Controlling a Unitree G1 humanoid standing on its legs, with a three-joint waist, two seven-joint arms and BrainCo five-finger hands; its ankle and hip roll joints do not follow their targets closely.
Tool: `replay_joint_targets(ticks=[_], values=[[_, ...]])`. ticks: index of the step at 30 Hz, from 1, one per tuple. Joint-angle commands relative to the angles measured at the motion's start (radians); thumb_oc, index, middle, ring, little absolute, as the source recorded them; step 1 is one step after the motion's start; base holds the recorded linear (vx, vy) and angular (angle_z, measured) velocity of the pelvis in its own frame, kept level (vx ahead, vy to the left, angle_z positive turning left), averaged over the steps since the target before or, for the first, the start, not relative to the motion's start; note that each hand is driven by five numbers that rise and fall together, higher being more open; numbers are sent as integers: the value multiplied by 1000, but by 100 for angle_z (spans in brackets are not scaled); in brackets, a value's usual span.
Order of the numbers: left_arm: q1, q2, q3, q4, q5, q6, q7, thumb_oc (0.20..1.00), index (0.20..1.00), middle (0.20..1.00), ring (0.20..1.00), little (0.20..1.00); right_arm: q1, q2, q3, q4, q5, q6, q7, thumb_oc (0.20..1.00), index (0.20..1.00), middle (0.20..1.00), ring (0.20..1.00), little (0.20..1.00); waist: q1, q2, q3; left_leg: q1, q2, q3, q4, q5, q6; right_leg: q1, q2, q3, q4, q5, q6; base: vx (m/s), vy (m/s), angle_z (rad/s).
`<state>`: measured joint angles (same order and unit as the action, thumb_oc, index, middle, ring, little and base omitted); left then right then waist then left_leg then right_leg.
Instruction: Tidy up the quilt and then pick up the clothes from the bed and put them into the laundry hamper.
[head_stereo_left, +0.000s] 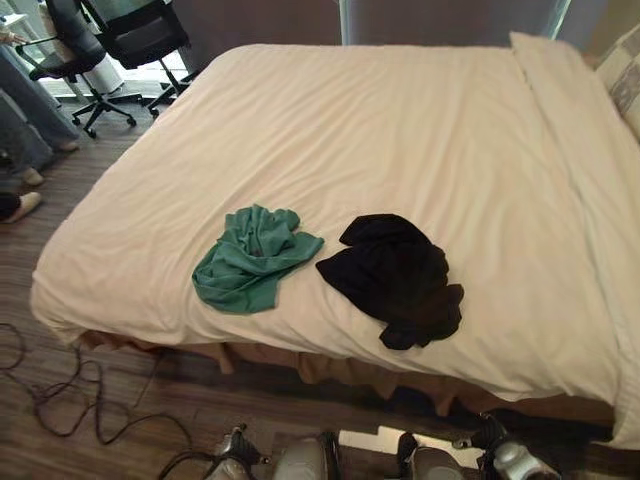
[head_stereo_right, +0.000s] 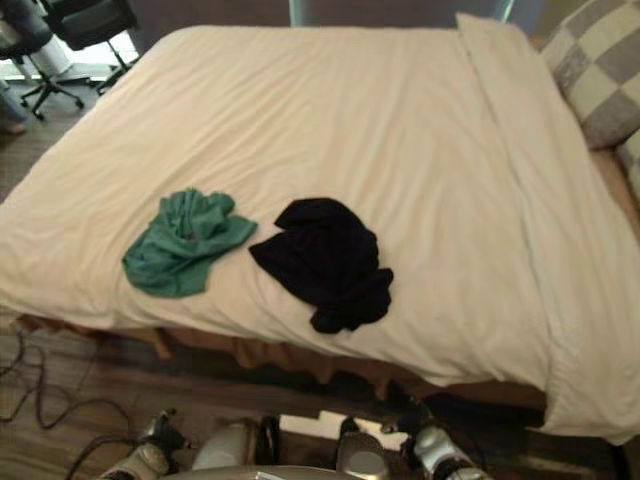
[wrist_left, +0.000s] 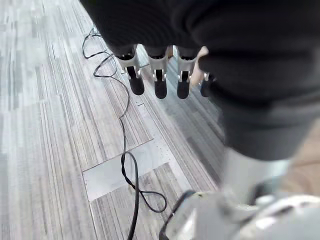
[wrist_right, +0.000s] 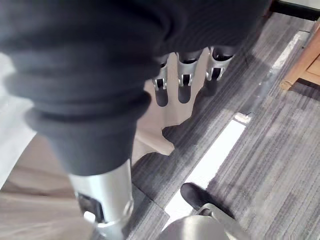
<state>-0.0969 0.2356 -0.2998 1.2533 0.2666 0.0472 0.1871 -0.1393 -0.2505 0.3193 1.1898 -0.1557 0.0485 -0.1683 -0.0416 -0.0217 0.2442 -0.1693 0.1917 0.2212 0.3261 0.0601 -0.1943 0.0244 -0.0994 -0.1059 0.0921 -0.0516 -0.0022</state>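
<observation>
My left hand (wrist_left: 160, 55) hung over the floor (wrist_left: 55, 125) with its fingers (wrist_left: 160, 82) straight and slack, holding nothing. On the smooth cream quilt (head_stereo_left: 380, 130) the green garment (head_stereo_left: 252, 258) lay crumpled near the bed's near edge, the black garment (head_stereo_left: 395, 275) just beside it. My right hand (wrist_right: 187, 55) hung beside the bed, fingers (wrist_right: 184, 87) relaxed, empty.
</observation>
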Motion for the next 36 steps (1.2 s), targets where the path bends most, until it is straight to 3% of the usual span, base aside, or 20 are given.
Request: replay_joint_targets(ticks=[1, 3, 6, 7, 9, 11, 13, 14, 15, 16, 18, 21, 26, 27, 30, 33, 36], values=[[-49, -10, -28, -52, -16, -42, 7, 1000, 1000, 1000, 1000, 1000, 22, -5, 18, -36, -27, 4, -1, 1000, 1000, 1000, 1000, 1000, -26, -6, -25, 82, 85, 15, -217, -17, 33, 44, -99, 7, -106, -83, 149, 188, 538, -17], [-53, -22, -52, -44, 1, -44, 6, 1000, 1000, 1000, 1000, 1000, 27, -10, 11, -37, -27, 2, -1, 1000, 1000, 1000, 1000, 1000, -32, 11, -45, 122, 131, -41, -339, 27, 9, 46, -134, 22, -125, -75, 179, 166, 550, -26], [-69, -39, -112, -40, 47, -44, -8, 1000, 1000, 1000, 1000, 1000, 48, -5, -10, -31, -22, -1, 7, 1000, 1000, 1000, 1000, 1000, -51, 22, -75, 134, 124, -115, -337, -4, -7, 64, -183, 25, -118, -54, 220, 162, 482, -27], [-69, -40, -112, -40, 47, -44, -9, 1000, 1000, 1000, 1000, 1000, 49, -5, -10, -32, -22, -1, 8, 1000, 1000, 1000, 1000, 1000, -52, 22, -76, 132, 123, -117, -334, -6, -6, 64, -185, 23, -117, -55, 221, 139, 488, -5], [-100, -31, -147, -74, 59, -46, -26, 1000, 1000, 1000, 1000, 1000, 50, 30, -32, -53, 16, -2, 4, 1000, 1000, 1000, 1000, 1000, -72, -13, -55, 146, 74, -84, -312, -68, 28, -15, -224, 73, -22, 23, 239, 36, 479, 2], [-104, -14, -156, -96, 57, -46, -36, 1000, 1000, 1000, 1000, 1000, 32, 60, -18, -61, 28, 0, 3, 1000, 1000, 1000, 1000, 1000, -57, -20, -41, 160, 60, -29, -300, -86, 53, -81, -234, 37, 33, 69, 220, -41, 343, -44], [-100, -4, -154, -109, 47, -44, -35, 1000, 1000, 1000, 1000, 1000, 28, 77, 17, -85, 19, -12, 6, 1000, 1000, 1000, 1000, 1000, -54, -15, -38, 200, 44, 20, -332, -86, 70, -108, -193, -31, 77, 37, 198, 16, 346, -68], [-100, -3, -154, -109, 47, -44, -35, 1000, 1000, 1000, 1000, 1000, 28, 77, 17, -85, 19, -12, 6, 1000, 1000, 1000, 1000, 1000, -54, -15, -40, 197, 44, 20, -333, -84, 70, -110, -193, -31, 76, 39, 198, 53, 321, -70], [-97, 3, -158, -108, 51, -40, -37, 1000, 1000, 1000, 1000, 1000, 28, 78, 49, -104, -1, -19, 13, 1000, 1000, 1000, 1000, 1000, -62, -17, -35, 216, 20, 21, -363, -76, 84, -132, -100, 7, 105, 3, 193, 54, 257, -42], [-101, 9, -160, -102, 64, -38, -38, 1000, 1000, 1000, 1000, 1000, 31, 74, 55, -106, -3, -20, 12, 1000, 1000, 1000, 1000, 1000, -63, -21, -33, 222, 5, 16, -370, -76, 89, -122, -69, 22, 95, -15, 193, 66, 297, -24], [-101, 14, -155, -95, 69, -35, -35, 1000, 1000, 1000, 1000, 1000, 33, 73, 52, -102, 1, -19, 11, 1000, 1000, 1000, 1000, 1000, -63, -24, -37, 221, -6, 13, -374, -76, 93, -111, -55, 30, 76, -19, 188, 26, 85, 4], [-88, 45, -80, -35, 47, -18, -12, 1000, 1000, 1000, 1000, 1000, 44, 55, -6, -36, 34, -4, -1, 1000, 1000, 1000, 1000, 1000, -57, -39, -51, 213, -35, 5, -369, -82, 99, -65, -66, 50, -16, -10, 183, 31, 10, 38], [-13, 89, 63, 42, -26, -3, 26, 1000, 1000, 1000, 1000, 1000, 86, 7, -122, 70, 76, 12, -33, 1000, 1000, 1000, 1000, 1000, -46, -40, -74, 243, -35, 24, -388, -80, 91, -18, -91, 43, -87, 21, 196, 69, -35, 2], [28, 133, 155, 89, -76, 6, 44, 1000, 1000, 1000, 1000, 1000, 122, -23, -198, 117, 109, 22, -37, 1000, 1000, 1000, 1000, 1000, -46, -39, -86, 252, -33, 25, -401, -75, 84, 1, -100, 34, -108, 26, 203, 56, -37, 0], [49, 177, 212, 99, -96, 5, 55, 1000, 1000, 1000, 1000, 1000, 149, -59, -248, 131, 131, 22, -43, 1000, 1000, 1000, 1000, 1000, -49, -38, -94, 258, -32, 25, -408, -72, 78, 19, -107, 22, -126, 32, 208, 54, -38, -1], [97, 331, 269, 22, -30, -11, 76, 1000, 1000, 1000, 1000, 1000, 237, -171, -357, 8, 149, -9, -64, 1000, 1000, 1000, 1000, 1000, -58, -32, -93, 261, -27, 27, -413, -63, 66, 26, -115, 11, -130, 37, 219, 13, -22, 0], [154, 427, 363, -193, -38, -48, 136, 1000, 1000, 1000, 1000, 1000, 347, -264, -423, -249, 58, -30, -99, 1000, 1000, 1000, 1000, 1000, -64, -24, -90, 269, -23, 24, -413, -64, 61, 37, -118, -2, -123, 29, 227, 0, 0, 0]])
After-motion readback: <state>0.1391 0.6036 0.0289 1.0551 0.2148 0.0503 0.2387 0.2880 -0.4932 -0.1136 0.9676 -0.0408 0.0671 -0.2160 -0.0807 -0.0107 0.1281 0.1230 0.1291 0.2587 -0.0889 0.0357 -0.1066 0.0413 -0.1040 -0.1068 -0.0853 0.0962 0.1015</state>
